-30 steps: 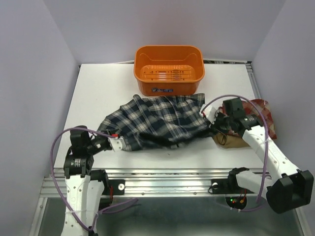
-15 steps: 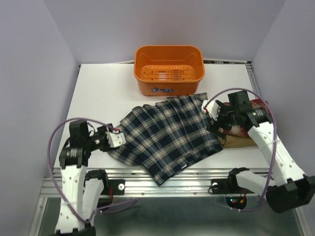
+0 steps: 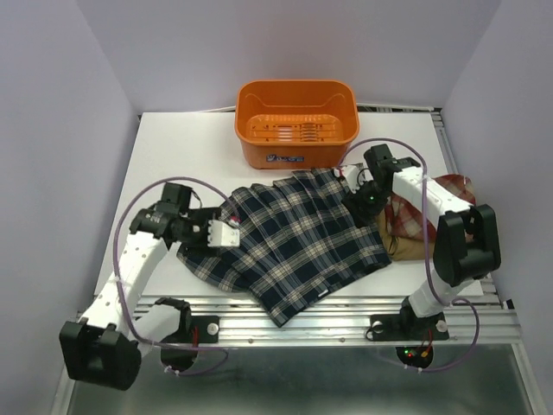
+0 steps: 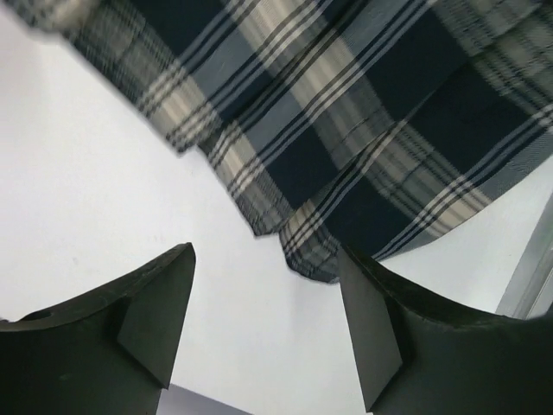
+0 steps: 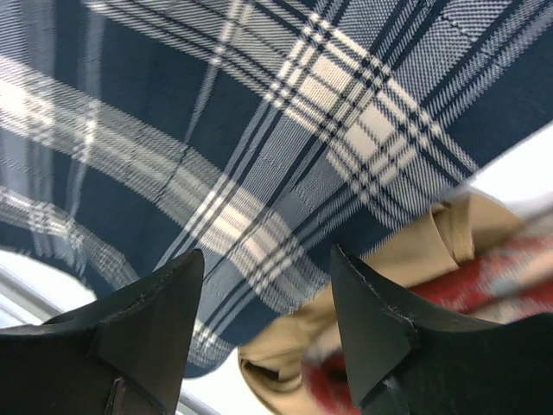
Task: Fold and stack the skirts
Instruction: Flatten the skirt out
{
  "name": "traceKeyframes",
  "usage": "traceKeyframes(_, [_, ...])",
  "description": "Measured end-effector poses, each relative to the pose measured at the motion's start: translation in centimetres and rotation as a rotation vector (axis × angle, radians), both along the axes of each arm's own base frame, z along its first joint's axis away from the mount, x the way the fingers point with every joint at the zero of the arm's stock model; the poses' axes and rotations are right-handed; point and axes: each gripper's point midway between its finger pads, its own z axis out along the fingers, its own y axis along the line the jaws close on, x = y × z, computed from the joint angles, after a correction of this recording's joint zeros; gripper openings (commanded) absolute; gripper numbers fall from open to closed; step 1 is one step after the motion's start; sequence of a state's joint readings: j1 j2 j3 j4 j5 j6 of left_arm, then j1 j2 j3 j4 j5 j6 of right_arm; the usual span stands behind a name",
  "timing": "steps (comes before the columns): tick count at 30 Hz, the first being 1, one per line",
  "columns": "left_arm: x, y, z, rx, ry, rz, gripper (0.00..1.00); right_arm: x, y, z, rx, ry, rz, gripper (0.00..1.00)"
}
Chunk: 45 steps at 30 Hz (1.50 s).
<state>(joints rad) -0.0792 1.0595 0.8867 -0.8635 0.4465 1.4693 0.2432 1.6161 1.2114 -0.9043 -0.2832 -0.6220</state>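
Observation:
The navy-green-white plaid skirt (image 3: pixel 294 242) lies spread flat across the middle of the table, its lower corner reaching the near edge. My left gripper (image 3: pixel 226 233) is open at the skirt's left edge. In the left wrist view the left gripper (image 4: pixel 263 320) has only white table between its fingers, and the plaid hem (image 4: pixel 346 112) lies just ahead. My right gripper (image 3: pixel 359 201) hangs open over the skirt's right edge. Under that gripper (image 5: pixel 263 320), plaid cloth (image 5: pixel 216 130) overlaps the tan skirt (image 5: pixel 406 259) and the red-and-white plaid skirt (image 5: pixel 484 285). The tan skirt (image 3: pixel 404 245) and the red one (image 3: pixel 415 214) lie bunched at the right.
An orange plastic basket (image 3: pixel 296 151) stands at the back centre, just beyond the plaid skirt's far corner. The metal rail (image 3: pixel 259 316) runs along the near table edge. Purple walls close in the left, right and back sides.
The plaid skirt went from a bunched heap to spread flat towards the near edge. Both grippers let go of it and opened. The left arm reached farther in; the right moved back-left.

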Motion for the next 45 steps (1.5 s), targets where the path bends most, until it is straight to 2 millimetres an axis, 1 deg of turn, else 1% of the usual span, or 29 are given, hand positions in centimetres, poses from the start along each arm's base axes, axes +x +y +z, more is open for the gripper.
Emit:
traceKeyframes(2, [-1.8,-2.8,-0.3,0.049,-0.038,-0.152,0.81,0.3,-0.1,-1.1,-0.016,0.023,-0.02,0.65])
traceKeyframes(4, [-3.8,-5.2,-1.2,0.077,-0.036,-0.274,0.85,0.6,-0.3,-2.5,-0.035,0.053,-0.044,0.65])
traceKeyframes(6, [-5.2,-6.4,-2.3,0.103,-0.007,-0.348,0.91,0.7,-0.4,-3.7,-0.051,0.076,-0.065,0.65])
traceKeyframes(7, [-5.9,-6.8,-3.2,0.123,0.013,-0.373,0.91,0.7,-0.5,-4.1,-0.056,0.081,-0.074,0.65])
traceKeyframes(10, [-6.9,-7.3,-5.4,0.183,0.065,-0.409,0.92,0.7,-0.7,-4.7,-0.07,0.091,-0.091,0.65])
traceKeyframes(11, [-7.1,-7.5,-5.7,0.192,0.072,-0.42,0.96,0.7,-0.8,-4.8,-0.073,0.09,-0.096,0.65])
traceKeyframes(17, [-8.5,-9.7,-6.7,0.217,0.077,-0.495,0.97,0.7,-1.0,-5.1,-0.084,0.089,-0.11,0.65])
traceKeyframes(18, [-9.1,-9.8,-7.3,0.229,0.078,-0.513,0.97,0.7,-1.0,-5.1,-0.085,0.089,-0.112,0.65])
traceKeyframes(21, [-10.2,-9.2,-8.6,0.275,0.104,-0.531,0.98,0.7,-1.0,-5.1,-0.085,0.089,-0.117,0.65])
traceKeyframes(22, [-10.6,-8.8,-9.3,0.298,0.123,-0.53,0.98,0.7,-1.0,-5.1,-0.085,0.089,-0.117,0.63])
traceKeyframes(25, [-10.8,-8.1,-10.0,0.334,0.148,-0.513,0.98,0.7,-1.0,-5.1,-0.085,0.089,-0.116,0.61])
traceKeyframes(27, [-10.6,-8.2,-10.0,0.326,0.144,-0.488,0.98,0.7,-0.8,-5.0,-0.076,0.089,-0.115,0.6])
traceKeyframes(29, [-10.3,-8.5,-9.5,0.287,0.137,-0.445,0.98,0.6,-0.3,-4.5,-0.055,0.08,-0.118,0.61])
traceKeyframes(30, [-10.0,-8.7,-9.2,0.267,0.133,-0.426,0.98,0.7,0.0,-3.6,-0.034,0.06,-0.125,0.61])
traceKeyframes(32, [-8.8,-9.1,-7.6,0.19,0.116,-0.356,0.98,0.7,1.3,-1.4,0.003,0.002,-0.113,0.6])
traceKeyframes(33, [-7.6,-9.1,-6.5,0.148,0.097,-0.301,0.98,0.5,2.1,-0.3,0.022,-0.028,-0.097,0.58])
traceKeyframes(34, [-6.6,-9.3,-5.5,0.112,0.079,-0.265,0.97,0.3,3.3,1.1,0.047,-0.064,-0.069,0.56])
traceKeyframes(35, [-5.5,-9.1,-4.6,0.084,0.066,-0.22,0.97,0.1,4.2,2.0,0.063,-0.092,-0.048,0.56])
traceKeyframes(36, [-4.6,-9.0,-3.8,0.059,0.052,-0.192,0.96,0.0,5.0,2.5,0.07,-0.113,-0.028,0.56])
traceKeyframes(37, [-3.6,-8.9,-3.0,0.032,0.038,-0.157,0.95,-0.1,5.3,2.4,0.073,-0.117,-0.022,0.56])
traceKeyframes(38, [-2.6,-8.5,-2.4,0.012,0.027,-0.119,0.92,-0.1,5.3,2.0,0.057,-0.123,-0.03,0.56])
traceKeyframes(40, [-1.3,-8.1,-1.8,-0.012,0.013,-0.077,0.91,0.0,4.5,0.4,0.015,-0.112,-0.063,0.56])
traceKeyframes(41, [-0.3,-7.8,-1.8,-0.019,0.003,-0.048,0.91,-0.3,3.6,-1.2,-0.028,-0.086,-0.092,0.56])
traceKeyframes(42, [0.4,-7.8,-1.9,-0.022,-0.004,-0.035,0.91,-0.5,3.3,-1.9,-0.047,-0.068,-0.103,0.56])
traceKeyframes(43, [0.8,-7.8,-2.2,-0.021,-0.002,-0.029,0.89,-1.0,2.6,-3.4,-0.082,-0.034,-0.124,0.56])
traceKeyframes(45, [1.6,-8.1,-3.3,-0.012,0.016,-0.03,0.86,-1.3,1.8,-4.9,-0.127,-0.003,-0.145,0.56])
